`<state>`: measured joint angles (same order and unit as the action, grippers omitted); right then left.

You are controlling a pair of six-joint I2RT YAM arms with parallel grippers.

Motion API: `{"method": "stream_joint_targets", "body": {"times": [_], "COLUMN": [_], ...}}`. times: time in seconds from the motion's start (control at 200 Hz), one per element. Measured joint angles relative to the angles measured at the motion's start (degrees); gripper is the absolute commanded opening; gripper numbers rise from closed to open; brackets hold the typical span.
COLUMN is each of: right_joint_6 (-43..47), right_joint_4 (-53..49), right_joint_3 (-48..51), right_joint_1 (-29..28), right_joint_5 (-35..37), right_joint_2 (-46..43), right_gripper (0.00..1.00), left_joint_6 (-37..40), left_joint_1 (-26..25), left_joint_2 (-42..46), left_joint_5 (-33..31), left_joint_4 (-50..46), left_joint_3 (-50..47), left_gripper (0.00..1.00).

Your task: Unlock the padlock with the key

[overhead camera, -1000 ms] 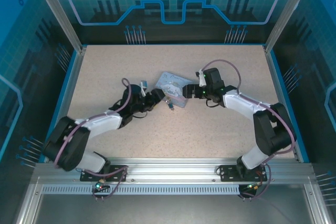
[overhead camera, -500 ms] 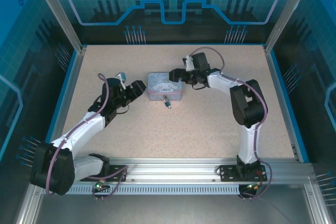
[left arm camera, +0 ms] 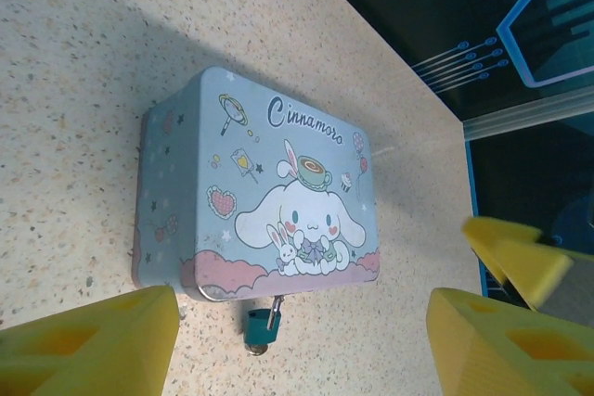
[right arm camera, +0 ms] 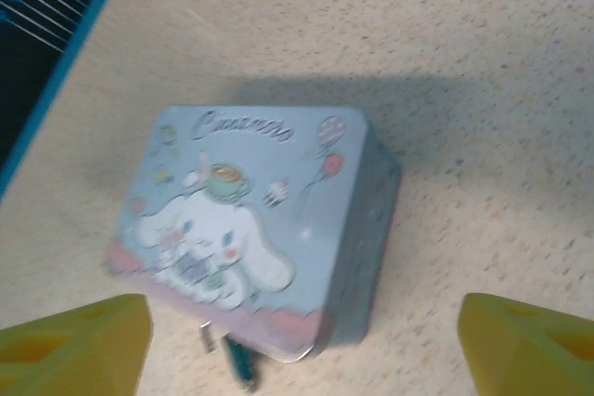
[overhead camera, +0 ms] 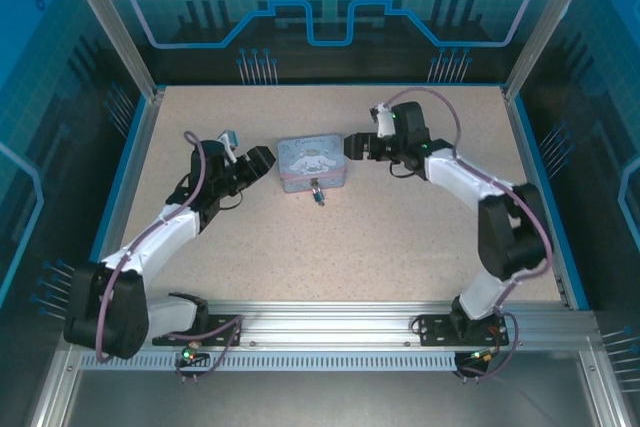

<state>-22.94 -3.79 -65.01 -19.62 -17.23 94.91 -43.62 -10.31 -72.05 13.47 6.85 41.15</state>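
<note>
The padlock (left arm camera: pixel 262 326) is a tiny dark teal body hanging from the front latch of a pale blue Cinnamoroll tin (left arm camera: pixel 260 201). It lies on the table at the tin's near side (overhead camera: pixel 318 193), and is blurred in the right wrist view (right arm camera: pixel 239 364). A brassy bit shows at the lock's lower end; I cannot tell whether it is the key. My left gripper (overhead camera: pixel 260 161) is open just left of the tin, its yellow fingers (left arm camera: pixel 93 350) wide apart and empty. My right gripper (overhead camera: pixel 352 145) is open at the tin's right end, also empty.
The tin (overhead camera: pixel 310 162) sits mid-table on the speckled surface (overhead camera: pixel 400 237). Blue rails edge the table (overhead camera: pixel 530 177). A yellow finger of the other gripper (left arm camera: pixel 520 261) shows at the right of the left wrist view.
The tin, skewed a second ago, now lies square. Both grippers have drawn back from it, the left one to the left and the right one slightly right. The padlock stays at the tin's front.
</note>
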Motion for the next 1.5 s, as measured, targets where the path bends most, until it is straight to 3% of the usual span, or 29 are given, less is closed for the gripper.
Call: {"method": "stream_joint_targets", "body": {"times": [0.13, 0.375, 0.71, 1.111, 1.501], "right_joint_6": [-3.08, -11.65, -17.68, -19.52, -20.63], "right_joint_4": [5.77, 15.69, 28.37, 29.22, 29.14], "right_joint_3": [9.57, 21.90, 21.70, 16.28, 13.90], "right_joint_1": [-2.95, -9.68, -13.51, -14.62, -15.96], "right_joint_5": [-2.86, -1.62, 3.28, 6.21, 6.51], "right_joint_2": [-3.48, 0.44, 7.45, 13.35, 15.61], "right_gripper": [0.72, 0.62, 0.52, 0.42, 0.32], "left_joint_6": [0.15, 0.26, 2.14, 3.65, 3.72], "left_joint_1": [0.09, 0.07, 0.07, 0.07, 0.07], "left_joint_2": [-5.84, -16.28, -25.68, -33.00, -34.03], "left_joint_5": [3.48, 10.88, 15.96, 19.26, 20.02], "left_joint_4": [1.29, 3.54, 3.87, 3.50, 3.54], "left_joint_3": [3.30, 13.57, 21.33, 25.79, 25.90], "left_gripper": [0.70, 0.66, 0.65, 0.64, 0.63]}}
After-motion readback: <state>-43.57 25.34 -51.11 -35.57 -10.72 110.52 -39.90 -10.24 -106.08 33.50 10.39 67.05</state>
